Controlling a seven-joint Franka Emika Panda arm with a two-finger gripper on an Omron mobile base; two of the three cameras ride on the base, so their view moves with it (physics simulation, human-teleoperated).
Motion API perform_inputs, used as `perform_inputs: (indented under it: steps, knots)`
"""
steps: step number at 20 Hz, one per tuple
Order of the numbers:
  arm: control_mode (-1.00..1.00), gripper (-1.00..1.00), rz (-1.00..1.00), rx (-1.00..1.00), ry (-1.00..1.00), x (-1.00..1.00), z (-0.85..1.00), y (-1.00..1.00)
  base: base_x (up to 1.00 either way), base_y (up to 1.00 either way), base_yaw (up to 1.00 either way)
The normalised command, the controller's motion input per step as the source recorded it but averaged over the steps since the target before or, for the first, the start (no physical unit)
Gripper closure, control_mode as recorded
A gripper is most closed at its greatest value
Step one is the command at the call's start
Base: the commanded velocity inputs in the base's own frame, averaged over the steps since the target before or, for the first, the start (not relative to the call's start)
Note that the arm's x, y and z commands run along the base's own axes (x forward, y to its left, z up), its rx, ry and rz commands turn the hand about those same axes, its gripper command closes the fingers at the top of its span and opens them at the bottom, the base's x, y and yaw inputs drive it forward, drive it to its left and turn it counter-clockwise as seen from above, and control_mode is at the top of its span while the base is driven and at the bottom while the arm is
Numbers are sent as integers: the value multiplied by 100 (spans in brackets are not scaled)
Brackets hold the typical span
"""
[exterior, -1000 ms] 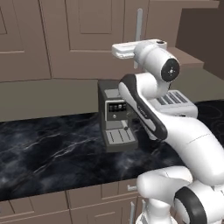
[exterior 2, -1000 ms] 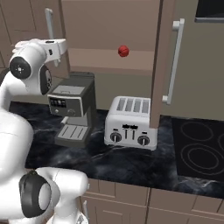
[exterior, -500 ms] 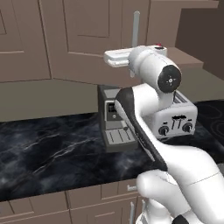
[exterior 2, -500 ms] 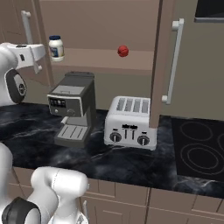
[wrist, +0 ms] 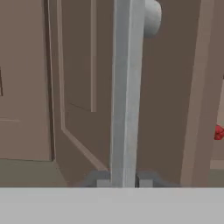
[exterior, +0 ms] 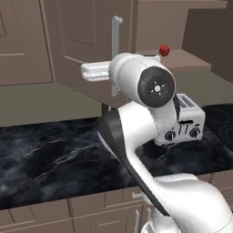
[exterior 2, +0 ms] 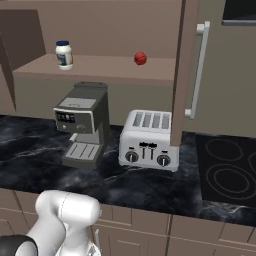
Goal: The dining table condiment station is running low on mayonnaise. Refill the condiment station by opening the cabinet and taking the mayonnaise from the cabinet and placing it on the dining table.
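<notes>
Swung wider since half a second ago, the left door of the cabinet [exterior: 86, 50] now stands well out from the shelf, and the arm has followed it round to the left. The gripper [wrist: 124, 181] is closed on the door's silver handle [wrist: 127, 87], with the bar running straight up between the finger tips in the hand view.

Opening the cabinet looks all but done — both doors stand clear of the shelf. Next, I judge, the jaws must let go of the bar and the hand must travel right and inward toward the shelf.

On that shelf the mayonnaise [exterior 2: 64, 55] stands upright at the left end, long axis vertical, dark blue lid up, well apart from the small red object [exterior 2: 140, 58] to its right. Below it sit the coffee machine [exterior 2: 82, 122] and toaster [exterior 2: 149, 140] on the black counter — the reach has to pass above them.
</notes>
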Motion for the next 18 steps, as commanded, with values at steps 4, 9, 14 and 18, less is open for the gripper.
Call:
perform_inputs:
  steps: [4,9,14,18]
  knots:
    - [-100,-100,0,5,3,-93,-34,34,0,0,0]
    - [-100,-100,7,35,0,-72,0,-84,0,0,0]
    - [-100,-100,16,45,0,-29,0,-100,0,0,0]
    - [-100,-100,25,43,4,54,-17,-83,0,0,0]
